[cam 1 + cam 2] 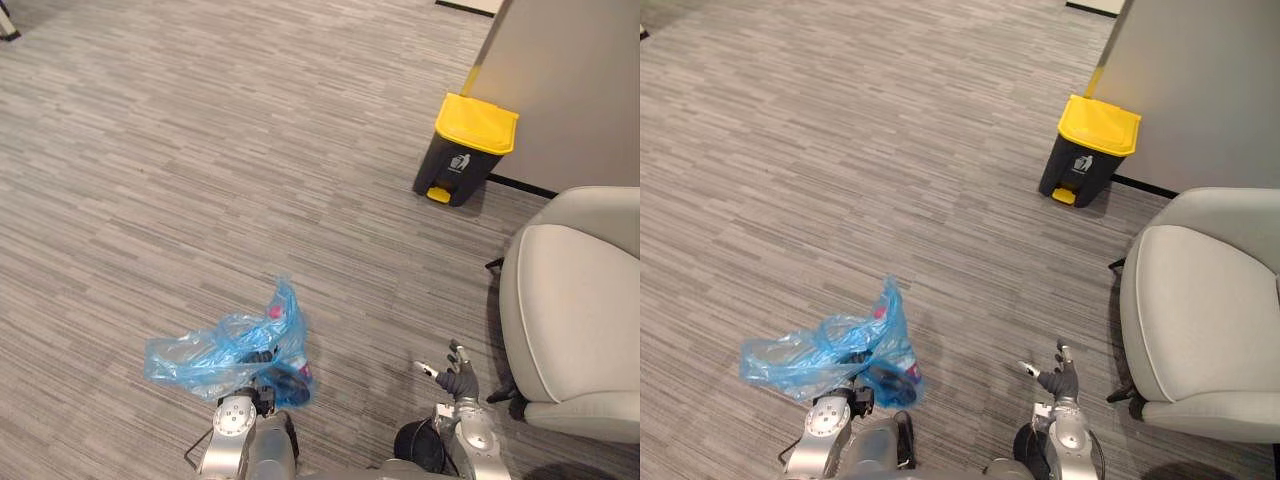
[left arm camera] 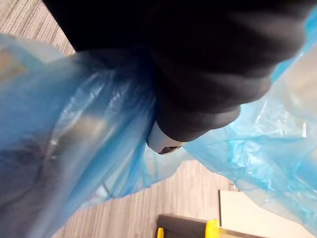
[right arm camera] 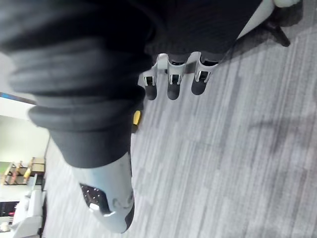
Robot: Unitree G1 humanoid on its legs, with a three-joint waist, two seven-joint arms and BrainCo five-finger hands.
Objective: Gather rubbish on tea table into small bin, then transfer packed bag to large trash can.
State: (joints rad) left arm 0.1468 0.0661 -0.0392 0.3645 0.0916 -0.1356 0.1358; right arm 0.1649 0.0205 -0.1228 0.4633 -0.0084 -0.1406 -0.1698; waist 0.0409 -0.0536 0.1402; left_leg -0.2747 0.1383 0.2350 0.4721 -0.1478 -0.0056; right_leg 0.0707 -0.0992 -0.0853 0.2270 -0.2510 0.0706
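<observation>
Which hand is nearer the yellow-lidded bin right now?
Right. The right hand is nearly in line with the yellow-lidded bin ahead; the left hand, at the blue bag, is farther off to the left.

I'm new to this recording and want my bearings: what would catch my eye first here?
The crumpled blue plastic bag, bunched around the left hand low in the head views, stands out against the grey carpet. Next comes the dark bin with a bright yellow lid, against the grey wall, farther off to the right. A pale armchair sits on the right, with the open right hand beside it.
</observation>
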